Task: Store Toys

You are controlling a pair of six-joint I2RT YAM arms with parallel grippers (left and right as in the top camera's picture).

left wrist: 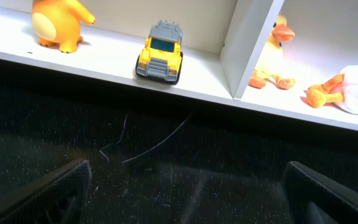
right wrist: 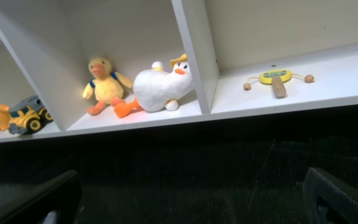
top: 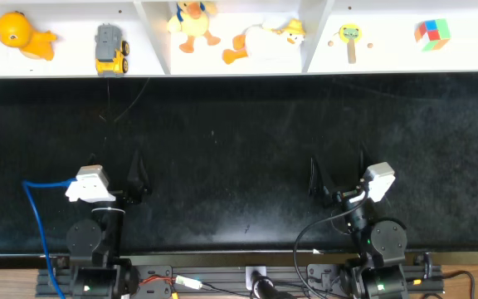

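Two grippers nearest, close to the arm bases and well apart from each other: left gripper [left wrist: 188, 186] and right gripper [right wrist: 188, 193], both spread wide, fingers dark and pointed, nothing held in either. Beneath and beyond them, black worktop [top: 239, 141], dusty (a few pale thread-like marks toward the left side). Farther on, along the worktop's far edge, white shelf [top: 222, 73] split by upright dividers into three compartments, all six toys inside. Left compartment: orange duck figure [top: 23, 35] standing upright, and beside it yellow toy truck [top: 111, 50] with a grey top, nose toward the worktop, near the front lip. Middle compartment: yellow plush duckling [top: 193, 23] sitting upright toward the back, white plush duck [top: 265, 41] lying just beside it, orange feet toward the duckling. Right compartment: small green rattle drum [top: 350, 37] with a wooden handle lying flat, and well apart from it multicoloured cube [top: 431, 33].
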